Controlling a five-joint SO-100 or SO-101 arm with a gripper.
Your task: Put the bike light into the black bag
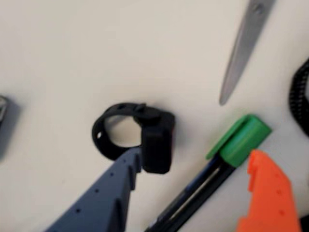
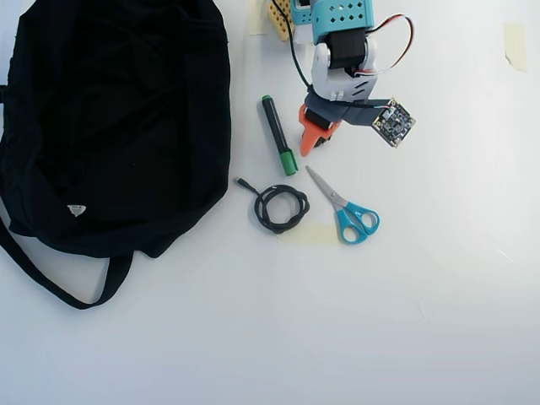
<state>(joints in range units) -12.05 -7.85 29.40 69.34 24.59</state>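
In the wrist view the bike light [image 1: 157, 140], a small black block with a ring-shaped rubber strap, lies on the pale table. My gripper [image 1: 195, 157] is open. Its blue-grey finger [image 1: 108, 198] ends right at the light's left side, and I cannot tell whether it touches. The orange finger [image 1: 265, 193] stands to the right, so the light sits just inside the blue finger. The overhead view shows my gripper [image 2: 319, 139] at the top centre, with the light hidden beneath it. The black bag [image 2: 110, 126] fills the left side of that view.
A green-capped marker [image 1: 227, 154] [image 2: 278, 135] lies beside my gripper. Blue-handled scissors [image 2: 346, 207] and a coiled black cable [image 2: 281, 207] lie in front of the gripper. The scissor blade [image 1: 241, 48] shows at the upper right of the wrist view.
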